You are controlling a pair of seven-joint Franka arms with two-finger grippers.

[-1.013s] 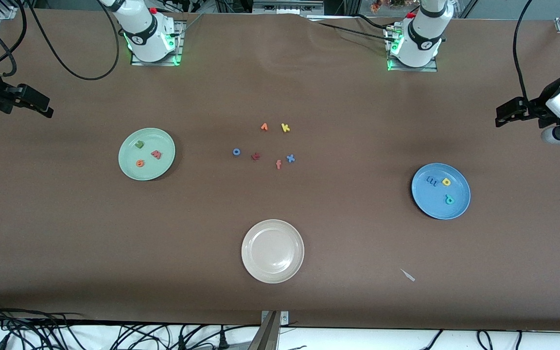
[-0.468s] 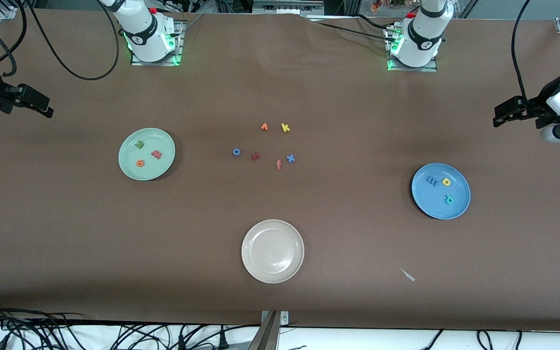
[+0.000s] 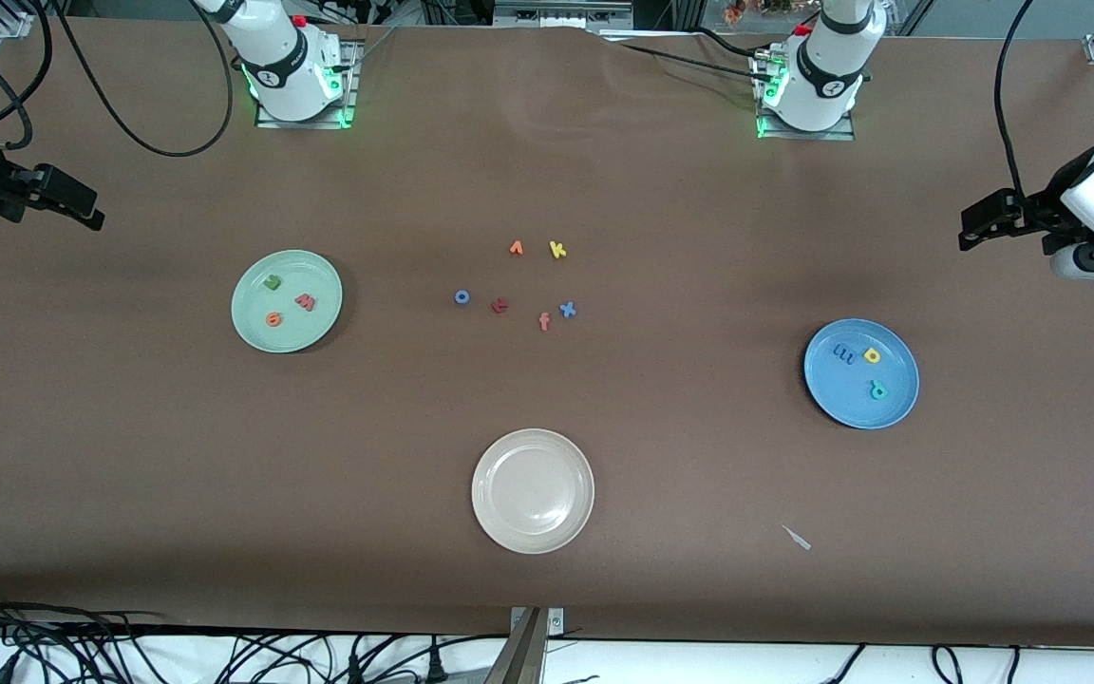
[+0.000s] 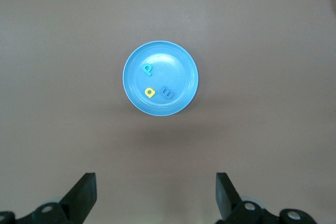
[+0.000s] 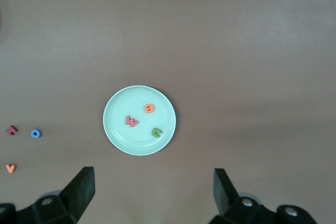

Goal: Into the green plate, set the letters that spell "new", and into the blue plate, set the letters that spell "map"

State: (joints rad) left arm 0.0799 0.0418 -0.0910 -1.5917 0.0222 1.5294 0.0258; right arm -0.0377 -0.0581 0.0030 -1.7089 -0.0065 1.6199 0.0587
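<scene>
At middle left of the front view, the green plate (image 3: 287, 301) holds the green "n" (image 3: 272, 282), orange "e" (image 3: 273, 319) and red "w" (image 3: 306, 302). At right, the blue plate (image 3: 861, 373) holds the blue "m" (image 3: 843, 355), yellow "a" (image 3: 872, 355) and teal "p" (image 3: 877, 389). Both words look sorted.

The left gripper (image 4: 155, 195) hangs high over bare table by the blue plate, jaws wide and empty; the right gripper (image 5: 154, 192), likewise wide and empty, hangs by the green plate.

Little can go wrong unless an arm drops and nudges a plate, scattering the light letters.

Both arms are cut off at the front view's edges. Leftover letters (image 3: 516, 281) sit at centre above a cream plate (image 3: 533, 491); the dark red one is probably a "z", too small to be sure.
</scene>
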